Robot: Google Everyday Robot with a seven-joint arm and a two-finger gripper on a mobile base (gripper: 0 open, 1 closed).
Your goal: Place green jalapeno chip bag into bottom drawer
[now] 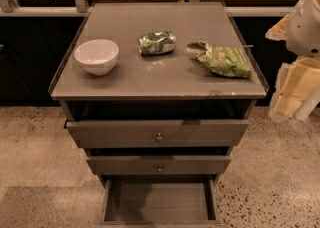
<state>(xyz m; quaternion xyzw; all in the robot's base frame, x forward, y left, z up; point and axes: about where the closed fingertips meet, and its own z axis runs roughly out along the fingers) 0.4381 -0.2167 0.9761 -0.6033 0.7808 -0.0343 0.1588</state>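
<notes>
The gripper (pixel 296 89) hangs right of the cabinet top (pixel 150 79) — whether it is parted or closed cannot be told. Near that edge the green jalapeno chip bag (pixel 223 60) lies flat, long axis left-right, twisted end leftward — the bottom drawer (pixel 160 203) is pulled out below.

I see the green and silver can on the cabinet top (pixel 165 79); the bowl (pixel 97 56) lies left of it, the jalapeno chip bag (pixel 223 60) right. Below and before it, the bottom drawer (pixel 160 203) juts out under two upper drawers (pixel 159 133). My gripper (pixel 292 94) hangs far to its right.
</notes>
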